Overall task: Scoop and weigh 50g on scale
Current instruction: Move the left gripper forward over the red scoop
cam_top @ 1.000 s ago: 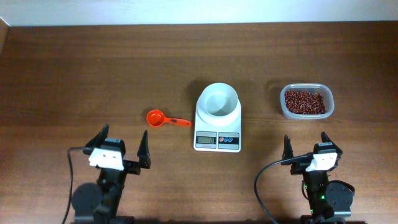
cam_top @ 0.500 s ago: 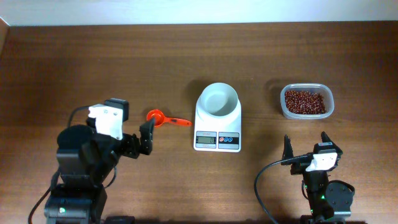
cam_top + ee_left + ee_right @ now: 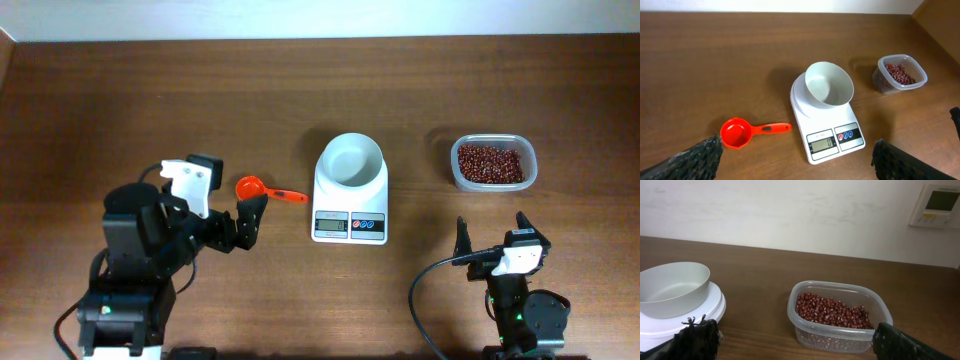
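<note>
The white scale stands mid-table with an empty white bowl on top, and its display reads 0. Dark red-brown beans fill a clear tub to the scale's right and also show as beans in the right wrist view. An orange scoop lies flat left of the scale, its handle pointing towards it. My left gripper hangs open just in front of the scoop, holding nothing. My right gripper stands open near the front edge, in front of the tub.
The clear plastic tub sits at the right, about a hand's width from the scale. The table's far edge meets a pale wall. A wall control panel shows in the right wrist view. A cable trails from the right gripper.
My left arm has risen from its rest pose and swung forward and right, bringing its open gripper close to the scoop. The right arm, scale, scoop and tub have not moved.
</note>
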{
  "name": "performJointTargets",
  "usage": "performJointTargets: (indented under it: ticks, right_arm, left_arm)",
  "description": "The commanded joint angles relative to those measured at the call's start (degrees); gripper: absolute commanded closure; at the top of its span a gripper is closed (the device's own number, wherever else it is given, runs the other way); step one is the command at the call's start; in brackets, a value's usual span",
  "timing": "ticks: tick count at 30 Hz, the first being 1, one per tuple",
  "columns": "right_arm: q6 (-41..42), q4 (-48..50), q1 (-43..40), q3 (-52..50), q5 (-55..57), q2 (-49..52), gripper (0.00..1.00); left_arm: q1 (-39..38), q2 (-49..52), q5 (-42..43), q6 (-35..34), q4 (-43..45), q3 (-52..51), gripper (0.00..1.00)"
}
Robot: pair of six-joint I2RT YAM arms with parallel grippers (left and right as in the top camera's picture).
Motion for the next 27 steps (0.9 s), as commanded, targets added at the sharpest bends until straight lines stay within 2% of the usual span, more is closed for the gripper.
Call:
performJointTargets:
  ticks: [1,9,15,27]
  right_arm:
    - [-0.17,0.02,-0.11,-0.52,-0.15,-0.44,0.01]
    - [-0.20,0.02,-0.11,-0.52,-0.15,-0.44,0.01]
    - [-0.20,0.02,-0.11,-0.52,-0.15,-0.44,0.01]
    - [-0.17,0.02,-0.11,-0.52,-0.15,-0.44,0.01]
  left_arm:
    - [0.20,1.22,0.39,-3.06,0.22,1.01,0.01]
    - [0.20,5.27,0.42,-4.13,0.98,1.01,0.01]
    - [0.20,8.17,0.42,-10.47,1.75,1.01,0.01]
    - [0.20,11.54,-0.35,-10.34,-0.48,1.01,0.01]
